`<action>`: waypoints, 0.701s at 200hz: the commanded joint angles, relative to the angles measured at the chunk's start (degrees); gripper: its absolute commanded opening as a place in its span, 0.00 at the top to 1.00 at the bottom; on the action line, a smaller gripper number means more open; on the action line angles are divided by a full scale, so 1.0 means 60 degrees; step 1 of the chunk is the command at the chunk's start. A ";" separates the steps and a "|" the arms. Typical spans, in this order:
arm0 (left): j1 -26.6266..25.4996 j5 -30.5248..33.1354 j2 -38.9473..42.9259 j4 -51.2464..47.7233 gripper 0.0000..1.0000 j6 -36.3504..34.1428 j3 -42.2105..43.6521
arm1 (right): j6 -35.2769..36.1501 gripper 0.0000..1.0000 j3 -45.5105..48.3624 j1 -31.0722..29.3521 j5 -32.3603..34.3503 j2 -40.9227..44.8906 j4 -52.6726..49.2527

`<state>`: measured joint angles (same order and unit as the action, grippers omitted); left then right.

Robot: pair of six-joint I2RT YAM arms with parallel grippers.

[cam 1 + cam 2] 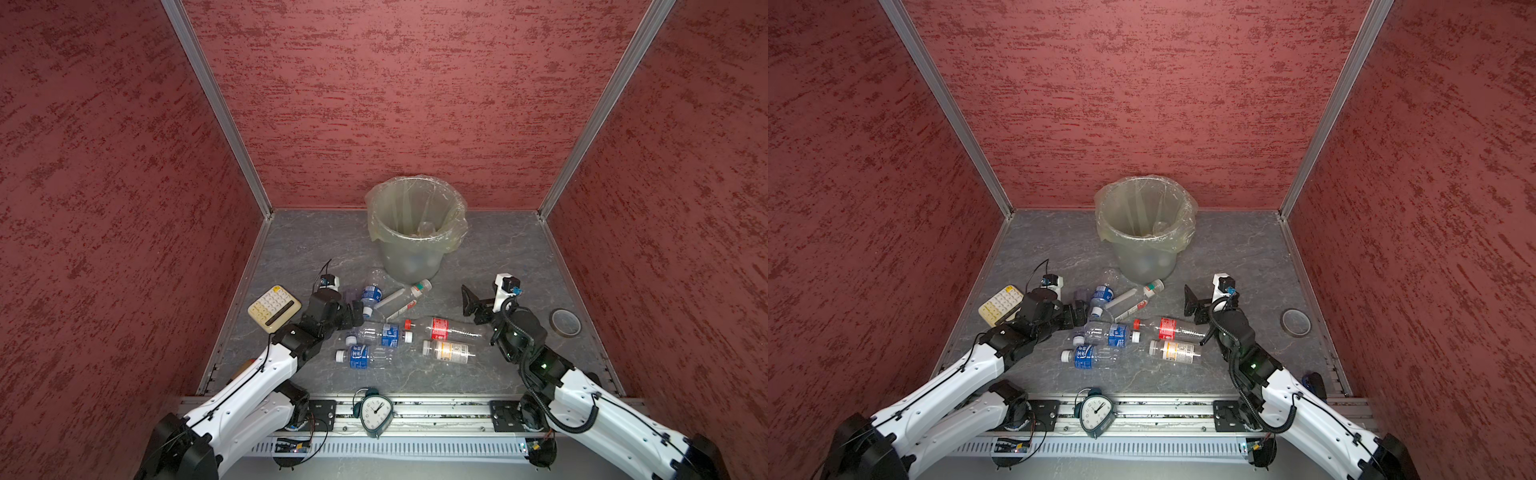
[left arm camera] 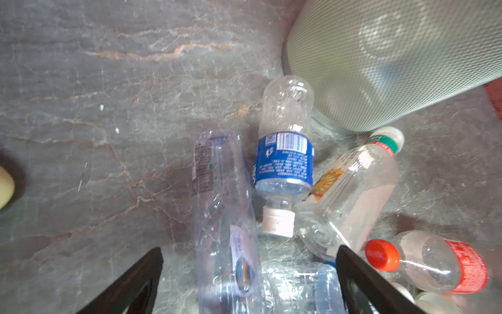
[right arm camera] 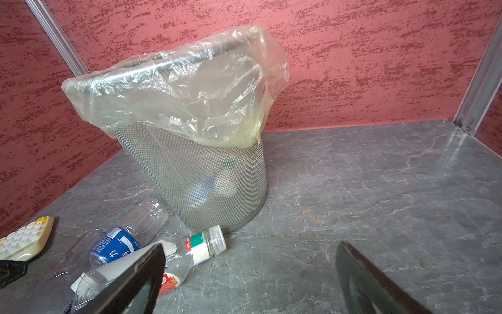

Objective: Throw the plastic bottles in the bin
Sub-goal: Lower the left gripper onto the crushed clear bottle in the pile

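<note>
Our left gripper [image 2: 250, 248], jaws spread wide and empty, straddles a clear bottle [image 2: 220, 190] whose long axis runs straight ahead of it; the bin [image 2: 394, 68] stands just beyond. Our right gripper [image 3: 251, 244], likewise spread and empty, hangs farther off.

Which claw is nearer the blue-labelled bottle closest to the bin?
Left. The left claw is open right beside that bottle; the right claw hangs open farther off, on its other side.

Above the bin [image 1: 411, 259]: mouth wide open to you.
Right of it: bare table [image 1: 503, 257] out to the tape roll [image 1: 564, 333], your broad lane.
Centre: plastic bottles [image 1: 390, 335] packed, several touching; your gaps are tight.
Left: calculator [image 1: 274, 308] narrows your path along the wall [image 1: 124, 249].
</note>
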<state>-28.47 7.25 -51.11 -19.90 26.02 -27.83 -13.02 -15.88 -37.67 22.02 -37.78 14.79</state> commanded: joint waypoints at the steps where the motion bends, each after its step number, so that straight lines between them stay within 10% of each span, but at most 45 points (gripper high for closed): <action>1: -0.0061 0.0305 -0.0204 -0.0525 0.00 0.0302 -0.0308 | -0.0073 0.02 -0.0077 0.0016 -0.0168 -0.0006 0.0203; 140: -0.0074 0.0001 -0.1970 -0.0305 0.04 0.0349 -0.0659 | -0.0174 0.02 -0.0129 0.0009 -0.0278 -0.0469 0.0289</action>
<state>-28.69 7.55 -61.41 -22.68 27.81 -30.06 -13.34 -15.88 -37.67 20.97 -40.27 14.96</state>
